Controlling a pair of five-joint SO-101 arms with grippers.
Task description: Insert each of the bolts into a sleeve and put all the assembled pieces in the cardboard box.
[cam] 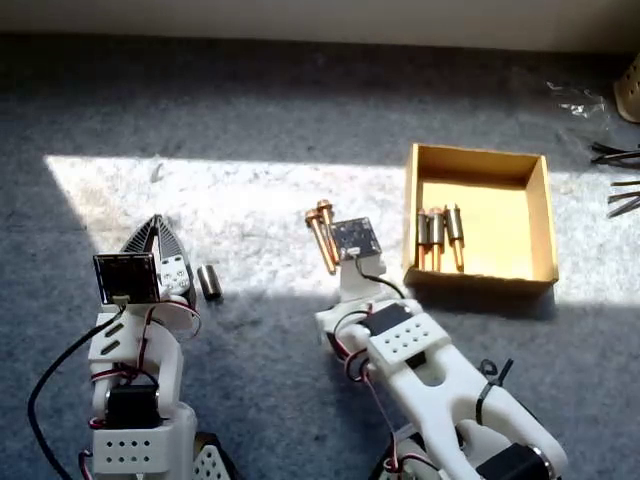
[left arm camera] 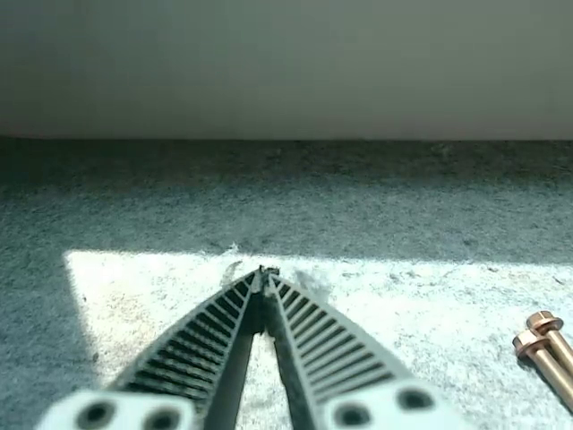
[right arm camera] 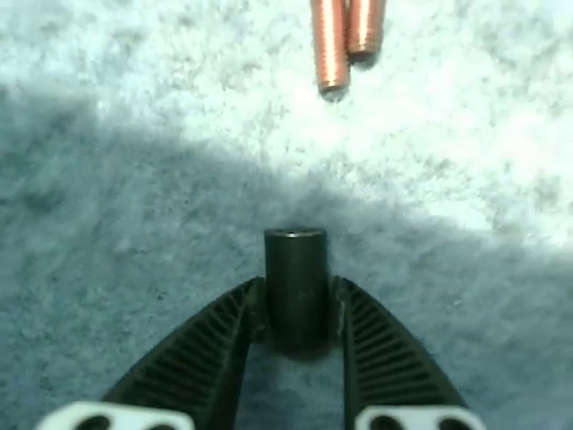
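On the grey carpet my right gripper (right arm camera: 297,287) is part open around a dark upright sleeve (right arm camera: 295,255), one finger on each side. Two copper bolts (right arm camera: 345,36) lie side by side just beyond it, in the sunlit patch. From above, the bolts (cam: 322,235) lie left of the right arm's wrist (cam: 355,240), which hides its gripper. A second dark sleeve (cam: 209,281) lies beside my left gripper (cam: 158,222). That left gripper (left arm camera: 262,273) is shut and holds nothing. The cardboard box (cam: 545,215) to the right holds three assembled pieces (cam: 438,232).
Black cable ties (cam: 620,180) and a clear plastic bag (cam: 578,98) lie at the far right past the box. A pale wall (left arm camera: 286,63) borders the carpet at the back. Open carpet lies between the two arms.
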